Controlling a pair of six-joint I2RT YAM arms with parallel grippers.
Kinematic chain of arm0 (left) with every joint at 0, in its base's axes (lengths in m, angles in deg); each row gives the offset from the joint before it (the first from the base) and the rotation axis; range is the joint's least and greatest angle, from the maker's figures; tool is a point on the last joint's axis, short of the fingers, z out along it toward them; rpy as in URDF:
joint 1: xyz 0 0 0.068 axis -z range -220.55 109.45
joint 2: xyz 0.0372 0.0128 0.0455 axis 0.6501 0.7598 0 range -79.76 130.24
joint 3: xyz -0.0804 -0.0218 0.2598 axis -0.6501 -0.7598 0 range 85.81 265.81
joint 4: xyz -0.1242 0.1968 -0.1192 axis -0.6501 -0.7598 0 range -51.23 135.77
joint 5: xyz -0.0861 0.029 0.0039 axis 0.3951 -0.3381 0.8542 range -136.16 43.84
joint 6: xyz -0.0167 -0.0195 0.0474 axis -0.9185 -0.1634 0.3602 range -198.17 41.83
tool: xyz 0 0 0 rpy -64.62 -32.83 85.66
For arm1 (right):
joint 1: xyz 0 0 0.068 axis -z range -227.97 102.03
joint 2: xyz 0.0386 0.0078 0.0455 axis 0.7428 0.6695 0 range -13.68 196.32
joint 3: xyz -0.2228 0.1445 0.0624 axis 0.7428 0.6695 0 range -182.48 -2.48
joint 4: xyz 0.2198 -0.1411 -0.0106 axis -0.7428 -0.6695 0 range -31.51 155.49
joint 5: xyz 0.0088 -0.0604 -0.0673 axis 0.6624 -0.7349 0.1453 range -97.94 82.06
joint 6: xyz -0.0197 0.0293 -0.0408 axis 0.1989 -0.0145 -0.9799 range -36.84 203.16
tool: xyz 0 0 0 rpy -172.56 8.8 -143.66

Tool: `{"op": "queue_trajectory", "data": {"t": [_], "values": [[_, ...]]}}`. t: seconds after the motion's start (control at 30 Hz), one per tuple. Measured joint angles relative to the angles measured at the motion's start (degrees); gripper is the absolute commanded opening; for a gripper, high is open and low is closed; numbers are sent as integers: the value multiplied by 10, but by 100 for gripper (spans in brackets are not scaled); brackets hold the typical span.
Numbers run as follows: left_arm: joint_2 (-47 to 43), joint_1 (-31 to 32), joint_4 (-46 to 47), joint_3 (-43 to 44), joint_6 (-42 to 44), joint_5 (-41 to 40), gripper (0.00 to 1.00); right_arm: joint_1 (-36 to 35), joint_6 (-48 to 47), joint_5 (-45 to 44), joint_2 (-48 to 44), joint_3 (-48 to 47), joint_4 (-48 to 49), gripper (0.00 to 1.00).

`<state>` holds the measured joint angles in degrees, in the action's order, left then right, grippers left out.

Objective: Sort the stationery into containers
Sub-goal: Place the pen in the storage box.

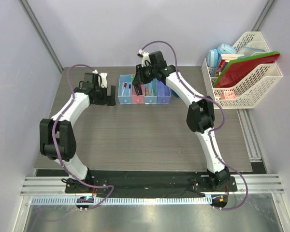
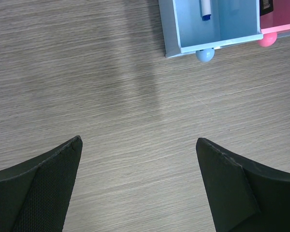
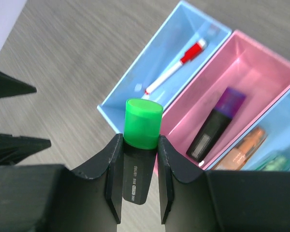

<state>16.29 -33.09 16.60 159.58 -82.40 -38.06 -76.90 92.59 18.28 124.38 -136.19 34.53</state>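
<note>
- The right jaws clamp the green highlighter (image 3: 142,126) by its black barrel, cap leading, above where the light-blue bin (image 3: 170,46) meets the pink bin (image 3: 261,65), near the middle of the desk's far edge. It seems bound for pink, where the purple highlighter (image 3: 217,123) lies.
- The left jaws stand wide and empty over bare desk (image 2: 101,72) off the row's left end, probably keeping clear.
- The bins are thin translucent plastic boxes. The cap is smooth and rounded. The desk is matte grey woodgrain.
</note>
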Motion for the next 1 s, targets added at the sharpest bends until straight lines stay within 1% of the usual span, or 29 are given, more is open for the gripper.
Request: {"op": "queue_trajectory", "data": {"t": [0.27,0.57,0.6,0.63,0.7,0.73,0.83,0.97,1.0], "values": [[0,0,-2,0,0,1,100,1,-6,-19,22,1,70,1],[0,0,-3,0,0,10,100,3,-18,-58,81,1,100,2],[0,0,-3,0,0,10,100,3,-19,-60,83,1,101,4],[0,0,-4,0,0,10,100,4,-19,-63,85,1,101,13],[0,0,-5,0,0,11,100,5,-20,-67,86,1,103,22],[0,0,-7,1,0,11,100,5,-20,-69,86,1,106,32],[3,0,-10,6,0,12,100,7,-21,-72,86,10,122,48],[7,0,-11,11,0,18,100,6,-24,-75,79,22,139,57],[8,0,-11,11,0,20,100,5,-26,-75,76,26,139,58]]}}
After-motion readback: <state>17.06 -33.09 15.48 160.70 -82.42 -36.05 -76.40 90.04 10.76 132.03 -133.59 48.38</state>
